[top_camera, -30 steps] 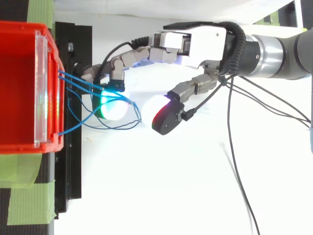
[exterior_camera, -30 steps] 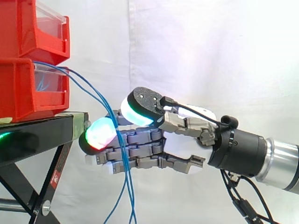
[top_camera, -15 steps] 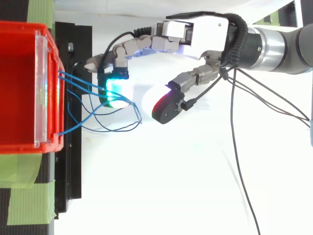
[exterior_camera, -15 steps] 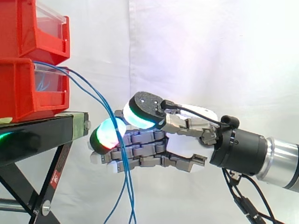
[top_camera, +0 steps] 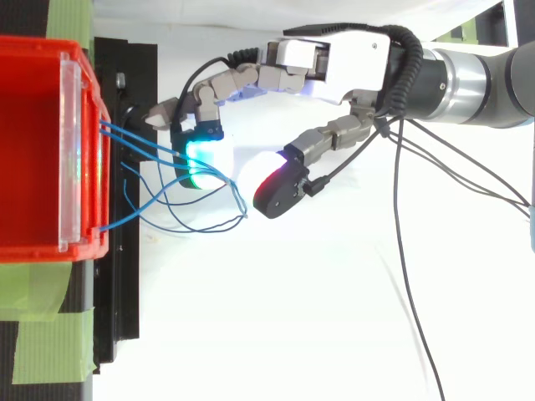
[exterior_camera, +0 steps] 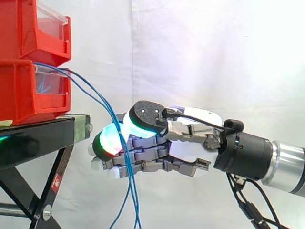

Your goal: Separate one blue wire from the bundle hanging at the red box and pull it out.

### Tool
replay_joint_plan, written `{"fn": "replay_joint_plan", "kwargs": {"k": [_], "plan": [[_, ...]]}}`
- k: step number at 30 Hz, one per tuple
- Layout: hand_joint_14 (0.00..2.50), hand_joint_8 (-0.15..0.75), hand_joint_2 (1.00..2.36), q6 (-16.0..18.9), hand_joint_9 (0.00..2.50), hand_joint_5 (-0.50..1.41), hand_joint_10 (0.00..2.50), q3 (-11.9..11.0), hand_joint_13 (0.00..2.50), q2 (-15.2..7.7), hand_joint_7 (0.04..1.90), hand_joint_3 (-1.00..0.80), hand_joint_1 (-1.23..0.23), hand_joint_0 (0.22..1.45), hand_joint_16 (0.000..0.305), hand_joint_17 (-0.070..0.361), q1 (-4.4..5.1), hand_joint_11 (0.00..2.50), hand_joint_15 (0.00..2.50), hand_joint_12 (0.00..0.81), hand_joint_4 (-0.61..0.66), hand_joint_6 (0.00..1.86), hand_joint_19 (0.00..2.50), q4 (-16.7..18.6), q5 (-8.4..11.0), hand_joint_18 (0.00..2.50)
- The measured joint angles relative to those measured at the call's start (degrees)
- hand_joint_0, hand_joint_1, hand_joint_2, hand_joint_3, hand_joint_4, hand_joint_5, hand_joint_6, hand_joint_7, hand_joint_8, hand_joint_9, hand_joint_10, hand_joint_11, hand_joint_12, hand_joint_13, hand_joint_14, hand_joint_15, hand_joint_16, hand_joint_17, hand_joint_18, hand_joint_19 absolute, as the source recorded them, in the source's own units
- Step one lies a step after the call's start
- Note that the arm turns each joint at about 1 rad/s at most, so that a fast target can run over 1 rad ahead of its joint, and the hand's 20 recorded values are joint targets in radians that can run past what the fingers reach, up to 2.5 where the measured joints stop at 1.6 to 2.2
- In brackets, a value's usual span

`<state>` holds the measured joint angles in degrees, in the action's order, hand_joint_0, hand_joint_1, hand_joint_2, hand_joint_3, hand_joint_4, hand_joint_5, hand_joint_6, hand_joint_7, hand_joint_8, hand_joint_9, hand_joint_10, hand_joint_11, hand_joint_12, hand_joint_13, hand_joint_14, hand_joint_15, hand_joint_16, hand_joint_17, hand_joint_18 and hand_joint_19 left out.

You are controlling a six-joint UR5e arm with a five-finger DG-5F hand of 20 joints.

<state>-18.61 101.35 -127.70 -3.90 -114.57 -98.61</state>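
No words or numbers can be read here. A small red and white sticker (exterior_camera: 56,182) sits on the leg of the black stand (exterior_camera: 43,133). It looks like a little sign, but it is too small to make out what it says.

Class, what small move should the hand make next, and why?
Probably ease the hand back from the red box a little. The blue wires run from the box across the hand, and I cannot tell whether one is caught; a gentle pull would show.
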Motion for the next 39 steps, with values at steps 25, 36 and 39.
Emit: {"fn": "replay_joint_plan", "kwargs": {"k": [25, 36, 39], "plan": [[0.01, 0.286, 1.01, -3.7, 0.36, -0.19, 0.01, 0.0, 0.43, -0.7, 1.15, -0.38, -0.66, 0.61, 0.053, 0.119, 1.6, 0.23, 0.31, 0.396, 0.27, 0.65, 0.49, 0.1, 1.28, 0.34], [0.01, 0.286, 1.01, -3.7, 0.36, -0.2, 0.01, -1.3, 0.44, -0.7, 1.1, -0.38, -0.67, 0.62, 0.053, 0.119, 1.83, 0.23, 0.32, 0.394, 0.26, 0.69, 0.5, -0.2, 1.21, 0.36], [0.01, 0.286, 1.01, -3.7, 0.36, -0.2, 0.01, -1.4, 0.44, -0.7, 1.09, -0.37, -0.68, 0.62, 0.053, 0.119, 2.02, 0.23, 0.32, 0.395, 0.26, 0.69, 0.51, -0.3, 1.28, 0.36]]}}
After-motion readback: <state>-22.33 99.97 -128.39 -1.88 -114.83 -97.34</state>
